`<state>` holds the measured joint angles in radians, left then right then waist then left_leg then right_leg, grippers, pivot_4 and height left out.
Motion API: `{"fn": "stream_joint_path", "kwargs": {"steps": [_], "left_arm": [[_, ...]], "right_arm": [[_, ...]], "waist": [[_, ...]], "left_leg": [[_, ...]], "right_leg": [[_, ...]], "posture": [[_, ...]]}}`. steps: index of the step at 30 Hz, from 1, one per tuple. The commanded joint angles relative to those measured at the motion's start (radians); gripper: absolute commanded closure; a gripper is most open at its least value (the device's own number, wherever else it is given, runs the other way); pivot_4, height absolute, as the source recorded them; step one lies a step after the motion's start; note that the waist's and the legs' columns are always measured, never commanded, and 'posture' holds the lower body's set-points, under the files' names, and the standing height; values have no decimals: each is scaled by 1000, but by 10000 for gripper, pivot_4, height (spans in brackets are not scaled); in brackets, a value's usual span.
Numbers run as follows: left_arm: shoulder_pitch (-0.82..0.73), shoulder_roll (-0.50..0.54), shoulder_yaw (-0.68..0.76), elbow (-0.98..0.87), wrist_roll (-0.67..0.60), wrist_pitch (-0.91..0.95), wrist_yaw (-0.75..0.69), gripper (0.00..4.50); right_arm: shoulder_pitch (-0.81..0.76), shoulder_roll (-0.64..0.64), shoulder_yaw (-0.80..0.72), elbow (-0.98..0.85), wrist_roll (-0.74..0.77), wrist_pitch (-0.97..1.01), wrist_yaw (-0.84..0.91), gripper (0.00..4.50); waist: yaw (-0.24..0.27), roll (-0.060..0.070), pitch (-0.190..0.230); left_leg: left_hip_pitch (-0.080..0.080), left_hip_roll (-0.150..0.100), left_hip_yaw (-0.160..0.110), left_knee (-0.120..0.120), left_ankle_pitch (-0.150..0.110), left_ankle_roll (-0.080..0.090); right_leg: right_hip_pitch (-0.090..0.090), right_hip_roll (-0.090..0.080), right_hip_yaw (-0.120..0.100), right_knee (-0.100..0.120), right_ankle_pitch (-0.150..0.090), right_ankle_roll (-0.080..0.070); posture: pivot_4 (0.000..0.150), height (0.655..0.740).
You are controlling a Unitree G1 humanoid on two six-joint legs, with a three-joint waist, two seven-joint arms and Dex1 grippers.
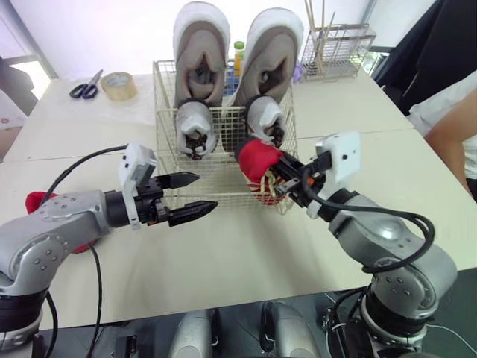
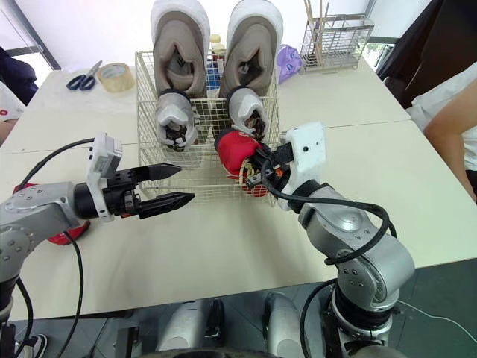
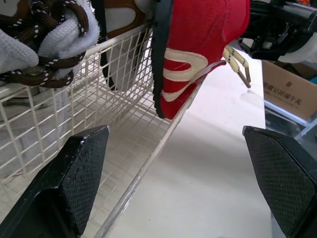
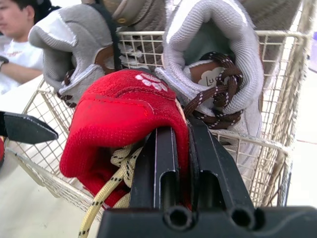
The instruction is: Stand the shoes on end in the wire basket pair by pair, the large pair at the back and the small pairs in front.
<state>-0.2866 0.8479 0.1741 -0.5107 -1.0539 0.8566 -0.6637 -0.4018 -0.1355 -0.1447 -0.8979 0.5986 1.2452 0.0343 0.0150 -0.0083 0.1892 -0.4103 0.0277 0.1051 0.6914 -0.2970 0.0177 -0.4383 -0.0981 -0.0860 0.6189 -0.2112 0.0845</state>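
Observation:
The wire basket [image 1: 167, 160] stands mid-table. A large grey-and-white pair [image 1: 200, 45] stands on end at its back, and a small grey-and-white pair [image 1: 195, 127] stands in front of that. My right gripper [image 1: 287, 179] is shut on a small red shoe [image 1: 258, 159], toe down at the basket's front right rim [image 3: 148, 153]. Its cream laces hang loose [image 4: 106, 191]. My left gripper [image 1: 205, 192] is open and empty, just in front of the basket's front left. A second red shoe [image 1: 35, 200] lies on the table behind my left arm, mostly hidden.
Scissors [image 1: 86, 84] and a tape roll [image 1: 118, 85] lie at the back left. A wire utensil rack [image 1: 339, 48] stands at the back right, with bottles [image 1: 238, 54] behind the basket. A person's arm [image 1: 451, 134] reaches in at the right edge.

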Motion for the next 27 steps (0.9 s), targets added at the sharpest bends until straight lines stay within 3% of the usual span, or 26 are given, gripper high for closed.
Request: {"fn": "stream_joint_path", "kwargs": {"steps": [1,7,13,17,22,27], "left_arm": [[-23,-8,2,-7,10,-7,-11,0],[-34,-18,3,0,19,2,-18,0],[-32,-25,1,3,30,5,-23,0],[-32,-25,3,9,35,5,-31,0],[-36,-30,0,19,45,4,-41,0],[-45,-39,-13,33,58,2,-54,0]], "right_arm": [[36,88,-87,-25,13,54,-83,44317],[26,149,-119,-11,-13,83,-141,44317],[48,65,-65,-7,-40,76,-123,44317],[60,-17,-59,3,-62,40,-108,29225],[63,-72,-59,-39,-23,-19,-41,3205],[120,-146,-99,-128,82,-51,76,3205]], "waist": [[-2,0,0],[-2,-1,-2],[-1,-1,-2],[-3,-3,-3],[-6,-3,-3],[-6,-3,-3]], "left_leg": [[0,0,0,0,0,0],[1,0,0,0,0,0],[1,0,0,0,0,0],[2,0,-1,0,0,0],[2,0,-1,0,0,0],[2,0,-1,-1,0,0]], "right_leg": [[0,0,0,0,0,0],[1,0,0,0,0,0],[2,0,0,0,0,0],[3,0,-1,-1,-1,-1],[2,0,0,0,-2,-3],[2,0,0,-1,0,0]], "posture": [[1500,7400],[1500,7400],[1500,7400],[1500,7400],[1500,7400],[1500,7400]]}}
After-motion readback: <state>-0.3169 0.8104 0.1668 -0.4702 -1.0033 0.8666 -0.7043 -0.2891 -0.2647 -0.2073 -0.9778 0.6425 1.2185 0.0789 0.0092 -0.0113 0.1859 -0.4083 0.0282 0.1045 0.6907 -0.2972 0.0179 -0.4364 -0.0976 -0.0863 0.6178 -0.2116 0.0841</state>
